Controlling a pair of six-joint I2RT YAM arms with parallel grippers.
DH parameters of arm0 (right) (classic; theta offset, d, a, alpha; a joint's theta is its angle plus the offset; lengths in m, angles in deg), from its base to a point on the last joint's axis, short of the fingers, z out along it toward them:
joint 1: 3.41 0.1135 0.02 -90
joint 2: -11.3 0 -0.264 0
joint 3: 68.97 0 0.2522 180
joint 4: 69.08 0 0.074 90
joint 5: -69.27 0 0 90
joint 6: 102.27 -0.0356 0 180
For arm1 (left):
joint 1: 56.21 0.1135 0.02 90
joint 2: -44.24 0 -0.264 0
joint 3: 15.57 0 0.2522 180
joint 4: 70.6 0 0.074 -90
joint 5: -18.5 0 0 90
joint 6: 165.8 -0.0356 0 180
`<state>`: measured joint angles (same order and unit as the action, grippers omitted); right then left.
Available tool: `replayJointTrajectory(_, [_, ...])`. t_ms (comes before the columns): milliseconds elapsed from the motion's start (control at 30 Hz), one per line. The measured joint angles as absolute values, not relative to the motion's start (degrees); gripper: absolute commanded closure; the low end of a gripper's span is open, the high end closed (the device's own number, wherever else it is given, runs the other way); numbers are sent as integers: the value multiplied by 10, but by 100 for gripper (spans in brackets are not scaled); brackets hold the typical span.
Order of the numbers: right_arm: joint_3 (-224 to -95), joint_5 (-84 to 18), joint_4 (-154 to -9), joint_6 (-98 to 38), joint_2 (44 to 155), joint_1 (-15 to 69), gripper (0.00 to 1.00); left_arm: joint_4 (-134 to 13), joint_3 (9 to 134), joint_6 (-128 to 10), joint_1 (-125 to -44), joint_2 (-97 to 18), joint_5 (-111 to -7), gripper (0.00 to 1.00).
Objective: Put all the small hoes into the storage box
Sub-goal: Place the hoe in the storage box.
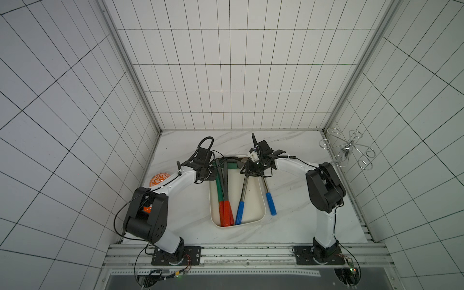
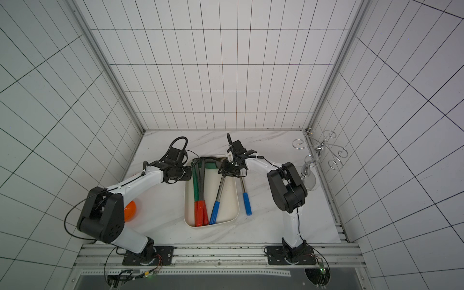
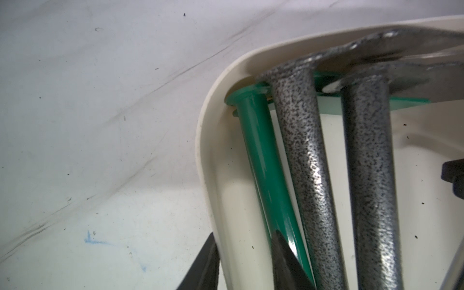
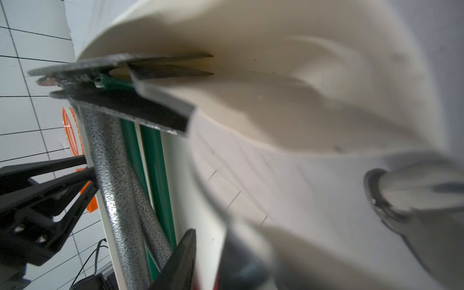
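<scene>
**Q:** What is shown in both top views?

**A:** A white marble-patterned bench (image 1: 180,216) is seen from above, walled in by white tiles. A cream storage box (image 1: 252,200) (image 2: 229,200) is set at its middle, between two black-and-white arms.

**Q:** Where is the small hoe found?

**A:** The small hoe (image 1: 241,200) (image 2: 218,198), chrome-shafted and blue-handled, is laid slanted inside the box, with its handle toward the near end. Its head end is covered by the right tool (image 1: 249,173) (image 2: 229,173). Whether that tool is grasping the shaft cannot be told. The right wrist view is blurred, and only one dark finger (image 4: 179,256) is made out.

**Q:** And the left tool?

**A:** The left tool (image 3: 243,268) is part open astride the box's left wall near the far corner. One finger (image 3: 203,266) is seen outside the wall and another finger (image 3: 286,263) inside it.

**Q:** What else is seen?

**A:** Green-shafted hoes (image 1: 218,190) and grey speckled hoes (image 3: 303,163) with red handles (image 1: 226,213) are packed along the box's left side. A second blue-handled implement (image 1: 269,198) (image 2: 245,198) is laid on the bench just beside the box's right wall. An orange bowl (image 1: 159,179) is partly hidden by the left arm. A chrome wire rack (image 1: 347,148) is placed at the far right corner.
</scene>
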<state>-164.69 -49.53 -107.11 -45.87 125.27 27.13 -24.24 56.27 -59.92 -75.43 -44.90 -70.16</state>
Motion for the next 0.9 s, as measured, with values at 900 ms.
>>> replayJointTrajectory(900, [-1762, -382, -1222, -468, 1273, 286, 80, -245, 589, -599, -755, -513, -716, 70])
